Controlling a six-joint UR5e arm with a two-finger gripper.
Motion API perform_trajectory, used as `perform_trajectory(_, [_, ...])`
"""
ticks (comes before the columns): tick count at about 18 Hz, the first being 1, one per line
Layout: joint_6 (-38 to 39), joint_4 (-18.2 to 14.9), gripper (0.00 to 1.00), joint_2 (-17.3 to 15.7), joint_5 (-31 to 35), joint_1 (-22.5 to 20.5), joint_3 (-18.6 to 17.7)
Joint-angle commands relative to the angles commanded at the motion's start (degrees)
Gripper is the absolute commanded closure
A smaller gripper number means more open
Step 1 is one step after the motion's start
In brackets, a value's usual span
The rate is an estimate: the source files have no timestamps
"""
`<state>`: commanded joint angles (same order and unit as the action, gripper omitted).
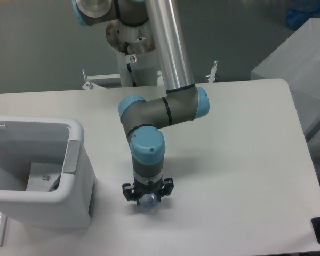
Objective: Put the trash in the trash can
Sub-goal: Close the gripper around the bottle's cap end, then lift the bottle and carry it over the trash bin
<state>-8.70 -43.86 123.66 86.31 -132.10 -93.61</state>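
Nearest us, the tool [147, 201] points straight down at the surface [240, 176], and we see something clear and bluish, likely the trash [148, 205], right at its tip. We can't tell whether the jaws are closed on it. We'd confirm grip before lifting, rise clear of the rim, then carry left over the trash can [69, 184], just beside.
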Motion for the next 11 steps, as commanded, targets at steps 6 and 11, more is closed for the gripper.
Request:
perform_trajectory(6, [0.0, 0.0, 0.34, -1.41, -0.09, -0.53, 0.26])
perform_trajectory(11, [-0.52, 0.0, 0.37, -7.11, -0.96, -2.72, 3.42])
